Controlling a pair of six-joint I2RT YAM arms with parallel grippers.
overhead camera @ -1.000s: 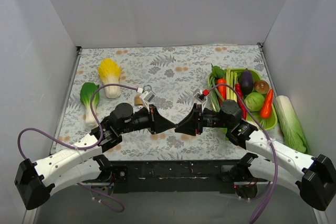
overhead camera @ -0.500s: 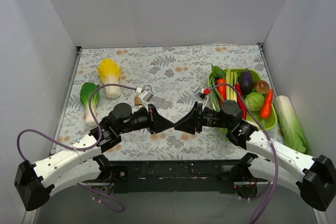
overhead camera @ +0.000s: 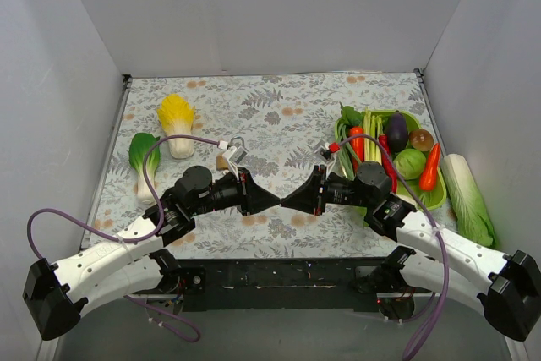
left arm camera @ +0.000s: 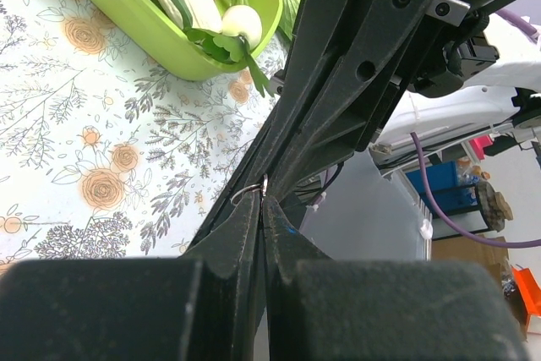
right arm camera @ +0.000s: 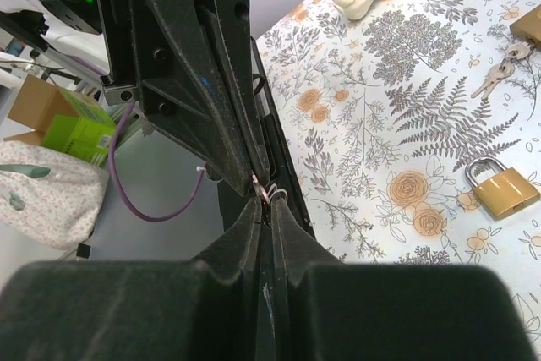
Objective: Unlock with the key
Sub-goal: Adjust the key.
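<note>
My two grippers meet tip to tip above the middle of the flowered table. The left gripper [overhead camera: 277, 201] [left arm camera: 264, 202] is shut on a small silver key [left arm camera: 265, 185], whose wire ring [left arm camera: 245, 194] pokes out beside the tips. From the opposite side, the right gripper [overhead camera: 285, 202] [right arm camera: 270, 206] is pinched on the same key [right arm camera: 259, 188]. A brass padlock [right arm camera: 501, 188] lies flat on the cloth to the right of the tips in the right wrist view. Farther off lie a second padlock [right arm camera: 528, 27] [overhead camera: 223, 161] and a loose bunch of keys [right arm camera: 499, 73].
A green tray [overhead camera: 439, 197] of toy vegetables sits at the right, with a long cabbage [overhead camera: 467, 199] beyond it. A yellow cabbage [overhead camera: 176, 123] and a bok choy [overhead camera: 142, 162] lie at the left. Grey walls close in the table on three sides.
The right gripper's jaws have closed on the key held by the left gripper. The right gripper edged slightly left. The left arm stays put.
</note>
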